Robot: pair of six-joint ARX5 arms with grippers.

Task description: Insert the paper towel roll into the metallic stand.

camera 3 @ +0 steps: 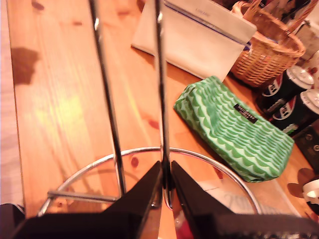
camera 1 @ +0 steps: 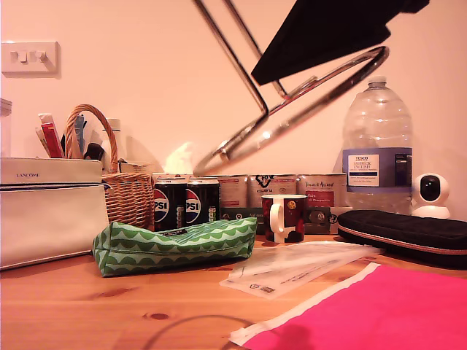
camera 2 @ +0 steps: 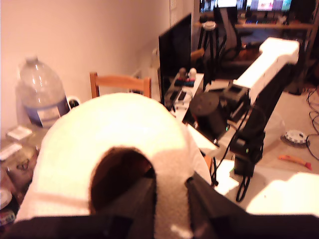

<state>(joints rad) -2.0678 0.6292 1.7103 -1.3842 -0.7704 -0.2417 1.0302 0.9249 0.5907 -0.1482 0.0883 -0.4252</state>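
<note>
Chrome metallic stand [camera 1: 306,102] hangs tilted, well above the table [camera 1: 87,306].

First gripper: my first gripper [camera 2: 169,201] has its two dark fingers [camera 2: 139,209] pinched on the wall of the paper towel roll [camera 2: 109,144], one inside the hollow core.
Second gripper: my second gripper [camera 3: 166,186] clamps the metallic stand [camera 3: 160,99] by one chrome rod, fingers [camera 3: 142,191] nearly touching.
Exterior view: a dark arm section [camera 1: 328,33] fills the upper right of the frame, with the stand tilted in the air.
</note>
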